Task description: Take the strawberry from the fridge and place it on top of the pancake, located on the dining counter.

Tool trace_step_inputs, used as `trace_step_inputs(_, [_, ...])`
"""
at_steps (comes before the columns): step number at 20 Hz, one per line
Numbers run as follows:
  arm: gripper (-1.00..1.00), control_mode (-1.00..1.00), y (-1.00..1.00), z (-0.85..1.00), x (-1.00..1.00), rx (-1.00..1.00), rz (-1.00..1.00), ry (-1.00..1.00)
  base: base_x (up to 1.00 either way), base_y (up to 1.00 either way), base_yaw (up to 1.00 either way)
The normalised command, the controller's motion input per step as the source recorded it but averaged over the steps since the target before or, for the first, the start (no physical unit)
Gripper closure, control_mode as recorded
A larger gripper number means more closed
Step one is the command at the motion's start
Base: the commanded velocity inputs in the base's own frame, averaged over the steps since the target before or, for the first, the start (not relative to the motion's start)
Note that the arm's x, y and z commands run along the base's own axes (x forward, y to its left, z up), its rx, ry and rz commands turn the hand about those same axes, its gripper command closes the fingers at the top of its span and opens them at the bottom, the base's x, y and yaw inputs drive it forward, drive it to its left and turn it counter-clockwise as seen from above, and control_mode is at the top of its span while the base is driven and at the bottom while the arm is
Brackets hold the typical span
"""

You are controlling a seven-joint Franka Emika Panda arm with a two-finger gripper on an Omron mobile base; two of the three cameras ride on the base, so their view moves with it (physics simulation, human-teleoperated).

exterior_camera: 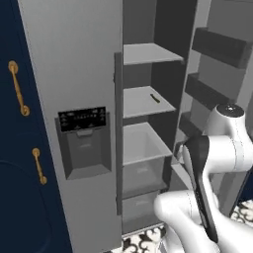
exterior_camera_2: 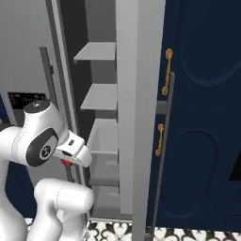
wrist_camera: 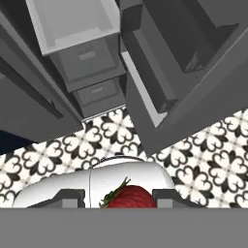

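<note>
at the bottom centre of the hand view, the tool (wrist_camera: 130,197) pinches the tiny red strawberry (wrist_camera: 131,197), carried clear of the tall grey open fridge (exterior_camera: 79,74) for transport.

the strawberry (wrist_camera: 131,197) is cut off below by the grey band, its lower half hidden.

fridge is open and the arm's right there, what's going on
The robot arm has the strawberry clamped in its gripper, held outside the open fridge above the patterned floor. The fridge door is swung wide. A small dark stick-like item lies on a middle shelf. The berry is out of the fridge; carrying it to the pancake is not yet done.
</note>
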Motion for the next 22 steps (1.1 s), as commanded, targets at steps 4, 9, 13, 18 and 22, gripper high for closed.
trace_step_inputs(4, [1.00,1.00,0.00,0.00,0.00,0.00,0.00,0.00,-1.00,0.00,-0.19])
trace_step_inputs(9, [1.00,1.00,0.00,0.00,0.00,0.00,0.00,0.00,-0.97,0.00,-0.54])
trace_step_inputs(13, [1.00,1.00,0.00,0.00,0.00,0.00,0.00,0.00,-0.62,-0.01,-0.77])
trace_step_inputs(18, [1.00,1.00,0.00,0.00,0.00,0.00,0.00,0.00,-0.15,-0.36,-0.80])
trace_step_inputs(22, [1.00,1.00,0.00,0.00,0.00,0.00,0.00,0.00,0.00,-0.84,-0.78])
